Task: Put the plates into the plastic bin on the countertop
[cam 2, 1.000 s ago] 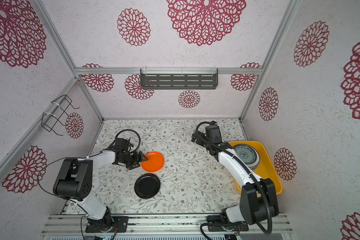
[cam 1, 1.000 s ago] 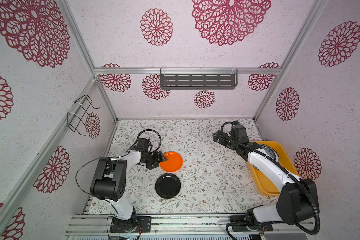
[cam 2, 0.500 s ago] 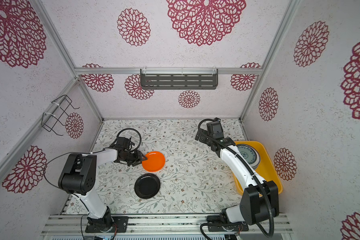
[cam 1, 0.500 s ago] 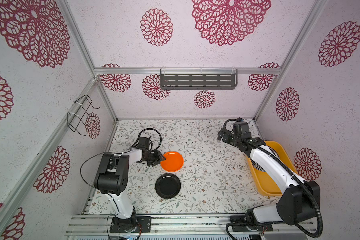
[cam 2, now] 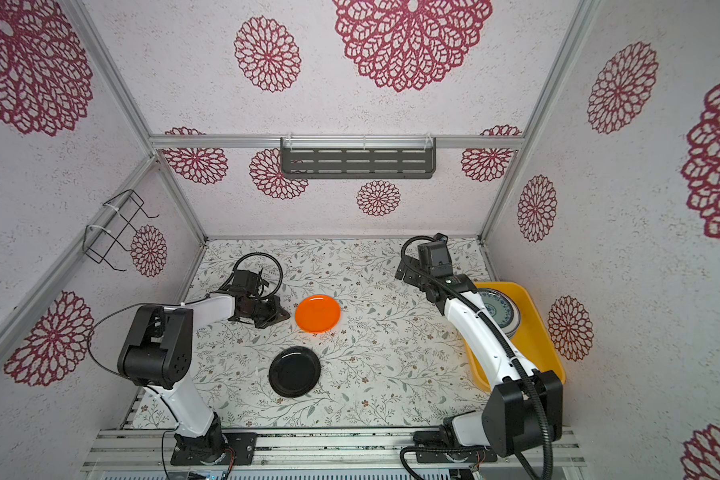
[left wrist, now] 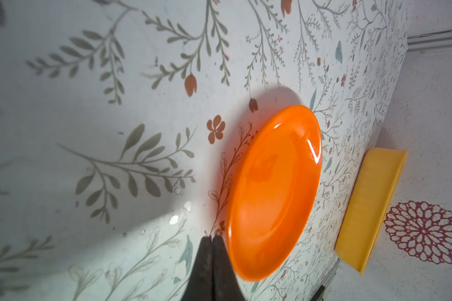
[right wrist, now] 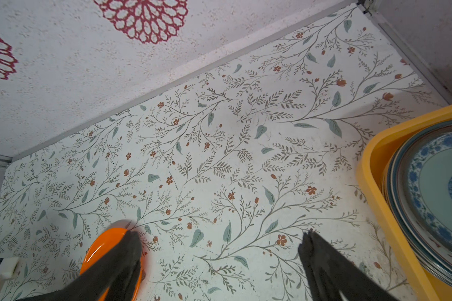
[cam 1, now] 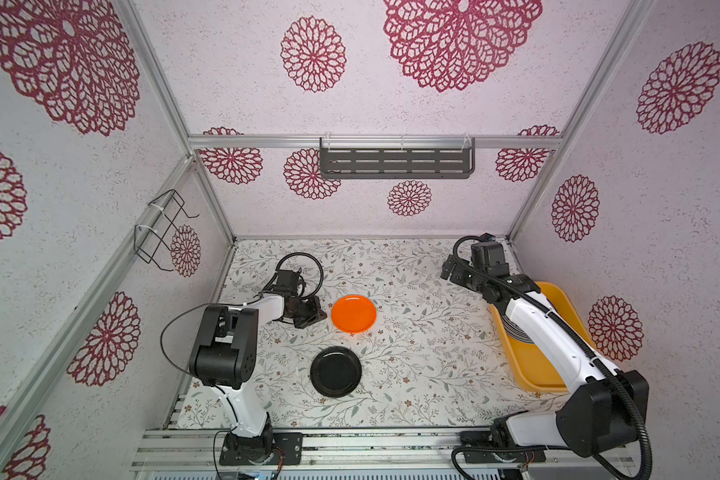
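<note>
The left gripper (left wrist: 213, 241) has just snapped shut, where a second ago its jaws stood apart at the near rim of the orange plate (left wrist: 274, 192). The left wrist view shows the two fingertips pressed flat together with nothing between them. The plate lies beside them, its edge just touching or barely overlapping one finger, and it is still flat on the worktop (cam 1: 412, 332). In both top views the plate seems to have slid a little toward the middle of the worktop, so the closing looks to have nudged it rather than caught it. Either the rim slipped out or a push is intended; I cannot tell which. The right gripper (right wrist: 221, 235) remains wide open and empty. It hangs above the far right of the worktop, just beside the plastic bin (cam 2: 533, 345), its arm having swung slightly further over the bin. Inside the bin sits a stack of plates topped by the blue-floral plate (cam 2: 497, 311). The black plate (cam 1: 336, 371) lies untouched nearer the front, well apart from both grippers. Two plates are therefore still outside the bin, and the orange one probably needs a fresh grasp with the jaws reopened around its rim.
</note>
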